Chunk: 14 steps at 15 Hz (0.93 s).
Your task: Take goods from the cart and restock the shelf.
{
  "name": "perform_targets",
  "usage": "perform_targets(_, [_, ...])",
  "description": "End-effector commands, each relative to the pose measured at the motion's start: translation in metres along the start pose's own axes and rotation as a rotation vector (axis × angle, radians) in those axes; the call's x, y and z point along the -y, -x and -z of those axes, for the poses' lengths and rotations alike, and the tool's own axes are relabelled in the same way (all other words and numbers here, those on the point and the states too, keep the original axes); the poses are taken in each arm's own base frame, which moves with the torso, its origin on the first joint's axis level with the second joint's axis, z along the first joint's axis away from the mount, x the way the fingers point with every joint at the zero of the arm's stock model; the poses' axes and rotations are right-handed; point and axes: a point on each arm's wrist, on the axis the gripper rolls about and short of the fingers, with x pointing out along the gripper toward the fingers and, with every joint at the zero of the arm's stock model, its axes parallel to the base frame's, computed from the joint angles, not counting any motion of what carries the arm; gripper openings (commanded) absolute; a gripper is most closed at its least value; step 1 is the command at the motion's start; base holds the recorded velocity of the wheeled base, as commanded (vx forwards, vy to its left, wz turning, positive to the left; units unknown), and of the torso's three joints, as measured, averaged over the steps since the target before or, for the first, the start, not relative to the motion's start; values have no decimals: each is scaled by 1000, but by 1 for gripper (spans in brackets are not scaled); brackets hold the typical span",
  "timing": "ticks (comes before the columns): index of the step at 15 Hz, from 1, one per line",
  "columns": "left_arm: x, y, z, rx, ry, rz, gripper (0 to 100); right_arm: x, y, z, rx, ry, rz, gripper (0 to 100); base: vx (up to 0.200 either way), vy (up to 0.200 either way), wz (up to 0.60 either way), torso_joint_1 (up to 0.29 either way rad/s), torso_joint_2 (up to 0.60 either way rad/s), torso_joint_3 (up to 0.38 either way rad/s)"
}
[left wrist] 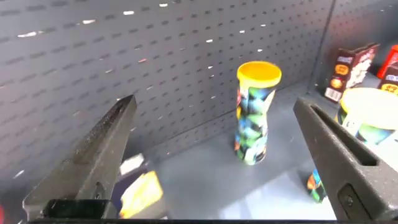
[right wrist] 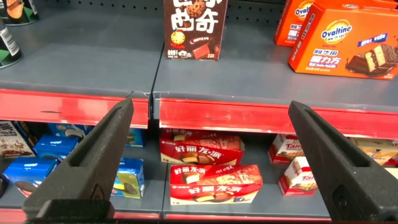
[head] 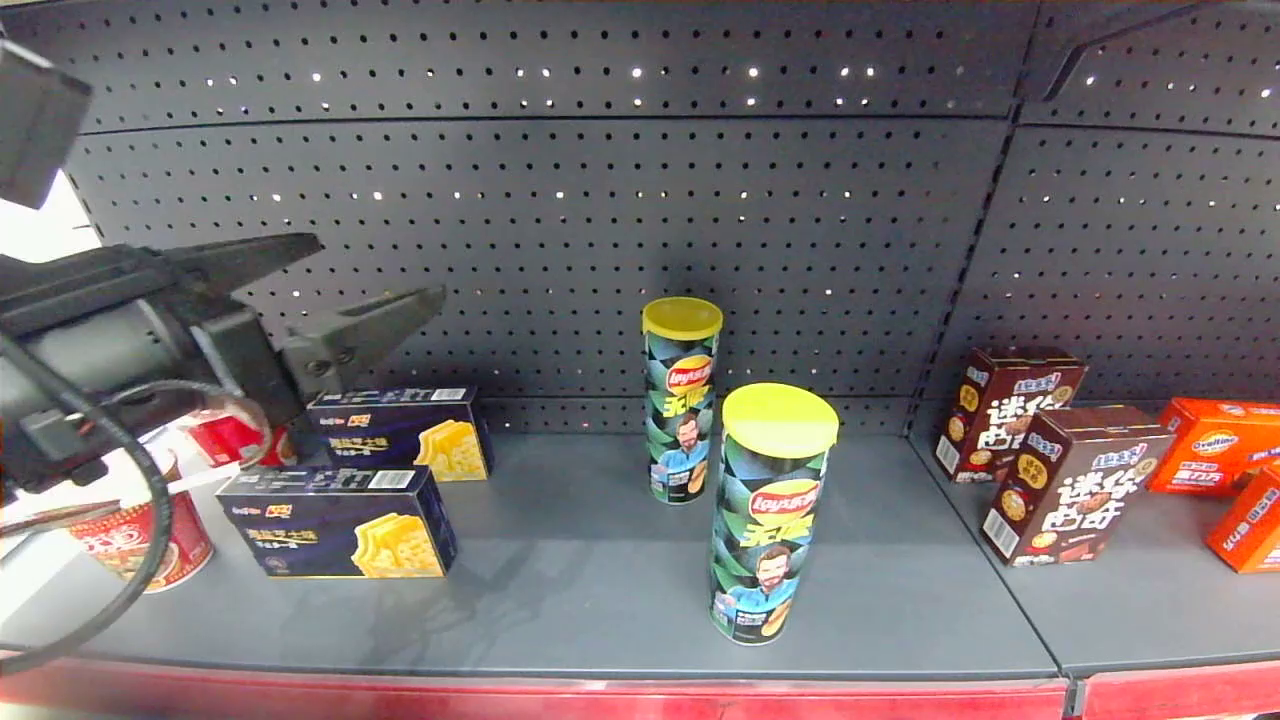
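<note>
The left tool point(head: 378, 266) hangs released, its fingers spread wide, above the left end of the grey shelf point(head: 560, 590), over two navy cracker boxes. One cracker box point(head: 405, 432) stands near the pegboard back wall point(head: 560, 200), and the other cracker box point(head: 340, 520) stands nearer the shelf's red front edge. Left of them, partly hidden by the arm, are two red instant noodle cups point(head: 140, 545).

Two tall chip cans with yellow lids stand upright at mid-shelf. The rear chip can point(head: 681, 400) is close to the back wall, and the front chip can point(head: 772, 515) stands apart from it, slightly to the right and nearer the edge.

On the next shelf section to the right, two brown cookie boxes point(head: 1070, 485) stand upright, one behind the other, with orange boxes point(head: 1215, 447) beside them.

The right tool point(right wrist: 211, 103) is also released, its fingers wide apart, in front of the shelf's red edge. Beyond it, a lower shelf holds red snack boxes point(right wrist: 202, 152) and blue packs point(right wrist: 37, 171).
</note>
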Motion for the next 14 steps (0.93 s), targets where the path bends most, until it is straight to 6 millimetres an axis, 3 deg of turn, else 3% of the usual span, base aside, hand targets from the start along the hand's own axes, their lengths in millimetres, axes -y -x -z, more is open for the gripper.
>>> perform_targets(1, [5,56,1,49,-7,-59,100,0,0,0,1,-1,2,100,0,0,0,0,0,0])
perform_targets(7, [14,152,28,41,-5,-178,100,0,0,0,1,-1,5,100,0,0,0,0,0,0])
perform_targets(10, [17,183,39,23,-4,-214,100,0,0,0,1,-5,3,100,0,0,0,0,0,0])
perform_targets(14, [26,238,78,-32,-5,-266,100,0,0,0,-1,34,3,100,0,0,0,0,0,0])
